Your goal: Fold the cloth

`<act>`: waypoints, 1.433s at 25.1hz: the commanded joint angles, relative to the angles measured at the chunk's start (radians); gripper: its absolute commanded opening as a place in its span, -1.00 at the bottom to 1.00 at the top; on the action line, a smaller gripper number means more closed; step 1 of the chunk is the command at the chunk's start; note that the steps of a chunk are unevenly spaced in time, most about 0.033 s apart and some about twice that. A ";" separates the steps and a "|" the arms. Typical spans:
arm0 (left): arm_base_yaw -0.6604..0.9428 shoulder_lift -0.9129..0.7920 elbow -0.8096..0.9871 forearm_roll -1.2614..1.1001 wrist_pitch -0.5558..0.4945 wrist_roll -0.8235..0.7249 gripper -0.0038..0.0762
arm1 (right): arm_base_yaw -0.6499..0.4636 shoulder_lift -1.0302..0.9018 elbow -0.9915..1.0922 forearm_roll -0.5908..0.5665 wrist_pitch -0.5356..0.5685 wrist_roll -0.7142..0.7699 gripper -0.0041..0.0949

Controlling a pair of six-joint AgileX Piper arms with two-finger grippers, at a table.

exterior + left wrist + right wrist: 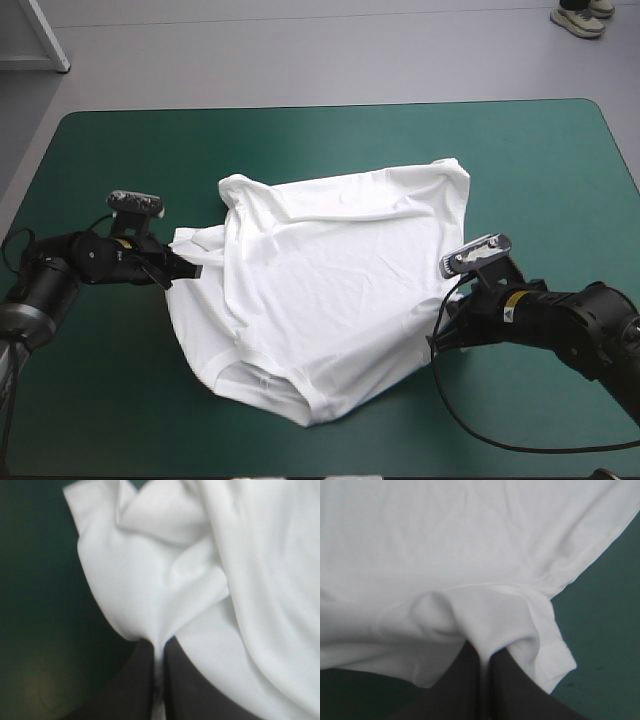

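The left gripper point(188, 268) and right gripper point(441, 338) are clamping opposite edges of the wrinkled white short-sleeved T-shirt point(330, 290). It is lying roughly spread, folding seemingly just beginning.

White T-shirt point(330, 290), spread w/ wrinkles, mid teal-green table, edges bunched.

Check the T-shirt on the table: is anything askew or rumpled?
Yes. The T-shirt lies askew, not flat: a long fold runs down it near the left pincer, and its edges bunch where that and the right pincer pinch them.
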 commanded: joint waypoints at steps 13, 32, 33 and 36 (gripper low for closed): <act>-0.003 -0.182 -0.907 -0.022 0.106 -0.006 -0.86 | 0.001 -0.014 -0.818 -0.432 -0.080 -0.048 -0.92; -0.003 -0.182 -1.538 -0.065 0.129 0.069 -0.86 | 0.001 -0.014 -1.308 -0.372 -0.068 -0.264 -0.92; -0.003 -0.182 -1.554 -0.065 0.134 0.069 -0.86 | 0.001 -0.014 -1.321 -0.364 -0.062 -0.273 -0.92; -0.003 -0.182 -1.562 -0.056 0.158 0.069 -0.86 | 0.001 -0.014 -1.345 -0.347 -0.029 -0.296 -0.92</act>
